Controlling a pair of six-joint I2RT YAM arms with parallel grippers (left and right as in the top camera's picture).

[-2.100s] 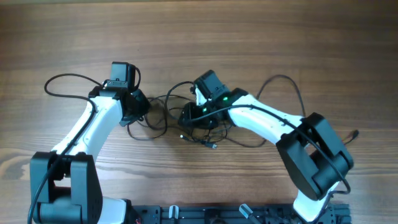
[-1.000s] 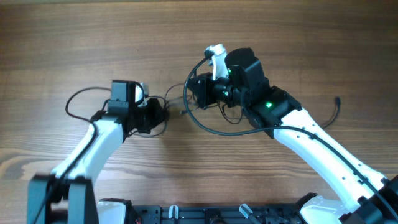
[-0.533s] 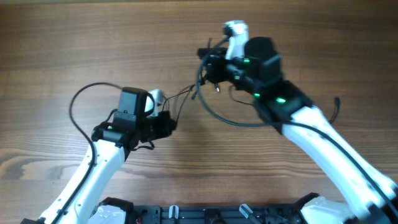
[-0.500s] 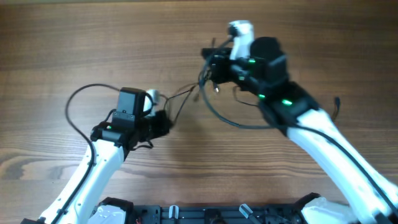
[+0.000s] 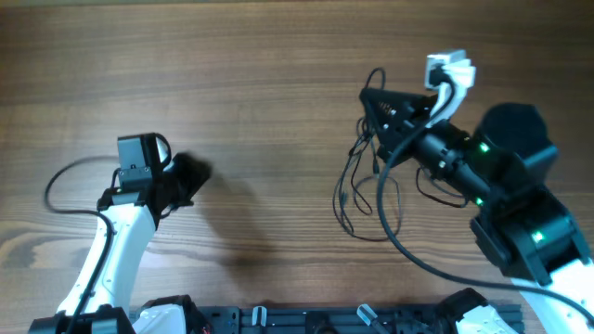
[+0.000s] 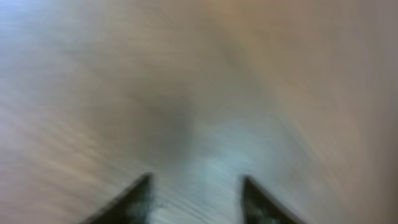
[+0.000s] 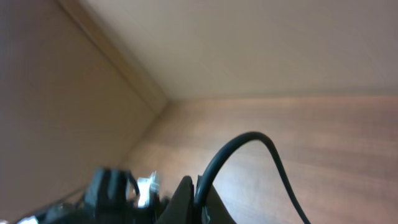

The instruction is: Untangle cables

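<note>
Both of my arms have pulled apart since half a second ago. The left one has let go and swung back to the left side of the worktop (image 5: 278, 56), and the right one has carried the bundle up and over to the right.

My left end effector (image 6: 196, 182) now stands open. Its wrist view is smeared by motion, but the two fingertips are clearly apart with only bare wood between them. My right end effector (image 5: 379, 104) is pinched tight on the cables (image 5: 351, 190). They hang from it in several thin loops, their lower ends trailing at or near the wood below, well away from my left arm.

I judge the untangling unfinished, because the cords hang as one clump rather than as separate strands.

The main risk is that nothing holds the other end. Lifting further would raise the whole knot instead of drawing a cord out of it, and could cinch the loops tighter. The cords are much thinner than my fingers, so a jerk could slip them out of the pinch and drop the clump in a worse heap. Reaching in with the left while its view is blurred could also catch the wrong strand.
</note>
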